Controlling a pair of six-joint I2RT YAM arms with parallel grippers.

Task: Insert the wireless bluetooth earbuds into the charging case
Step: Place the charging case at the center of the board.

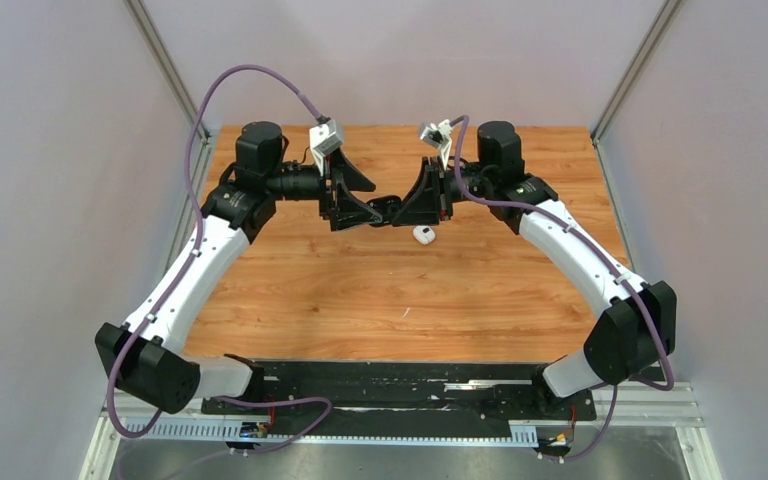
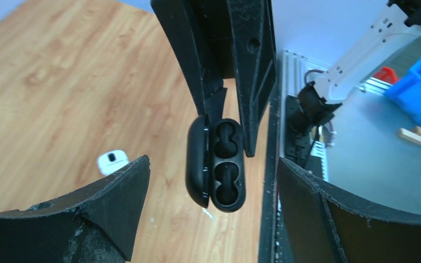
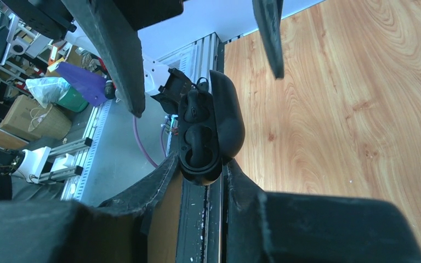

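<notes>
The charging case in these frames is black, not white. It is open, with the lid (image 2: pixel 197 161) swung aside and two dark wells (image 2: pixel 227 164) holding no white earbud. My right gripper (image 3: pixel 214 172) is shut on one end of the case (image 3: pixel 205 129) and holds it above the table (image 1: pixel 388 206). My left gripper (image 2: pixel 211 170) is open, its fingers spread on either side of the case without touching it. One small white thing with a dark patch (image 2: pixel 112 161) lies on the wooden table just below the grippers (image 1: pixel 423 235).
The wooden tabletop (image 1: pixel 400 290) is fenced by grey walls and metal posts. The black base rail (image 1: pixel 400 385) runs along the near edge. The two grippers (image 1: pixel 370 212) (image 1: pixel 408 205) meet tip to tip at the table's far middle.
</notes>
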